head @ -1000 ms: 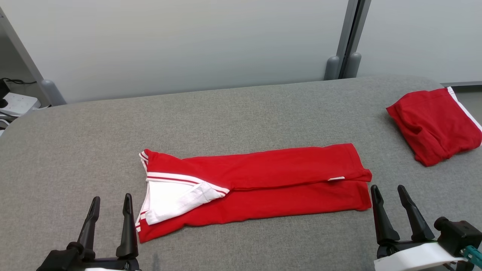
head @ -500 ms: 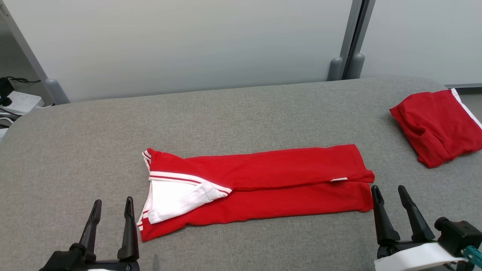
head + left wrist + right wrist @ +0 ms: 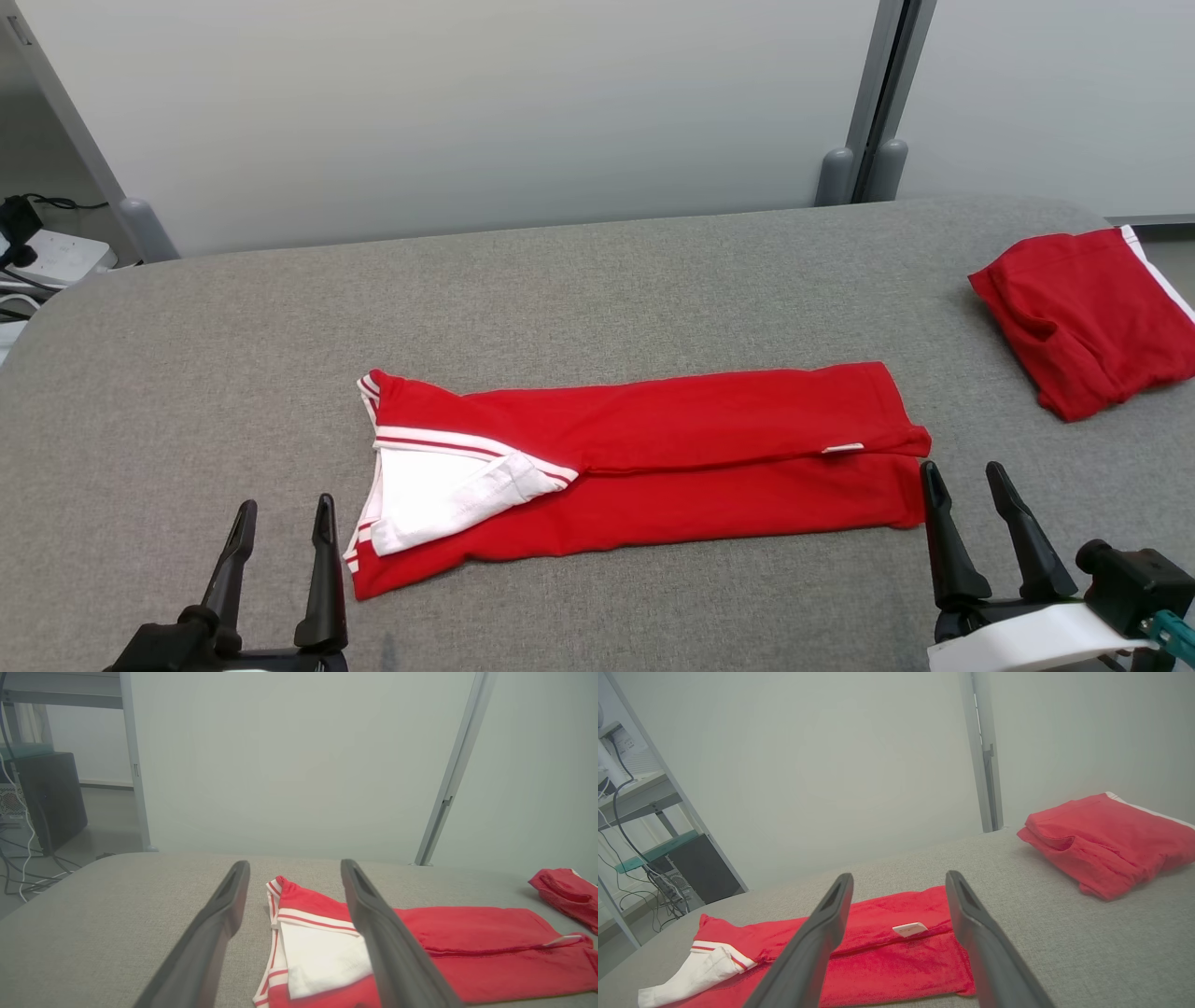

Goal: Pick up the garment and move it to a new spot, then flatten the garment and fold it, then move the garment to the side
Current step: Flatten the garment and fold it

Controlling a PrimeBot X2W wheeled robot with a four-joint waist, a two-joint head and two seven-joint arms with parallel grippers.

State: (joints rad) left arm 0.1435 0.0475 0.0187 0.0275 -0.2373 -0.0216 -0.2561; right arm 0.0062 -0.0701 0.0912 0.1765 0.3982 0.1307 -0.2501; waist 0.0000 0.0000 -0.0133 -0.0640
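- Left claw point(image 3: 286, 501) is standing wide open, gripping nothing, just beside the collar end of the garment point(image 3: 709, 448)
- Right claw point(image 3: 960, 465) is gaping equally wide and empty, its inner finger just beside the hem corner
- Garment is lying as a long folded strip on the grey table point(image 3: 597, 280), between both claws
- Second folded red garment point(image 3: 1083, 317) is resting beyond the right claw, well apart

Looks like a lab: pale partition panels point(image 3: 467, 112), computer tower point(image 3: 51, 798), loose floor cables point(image 3: 22, 877).
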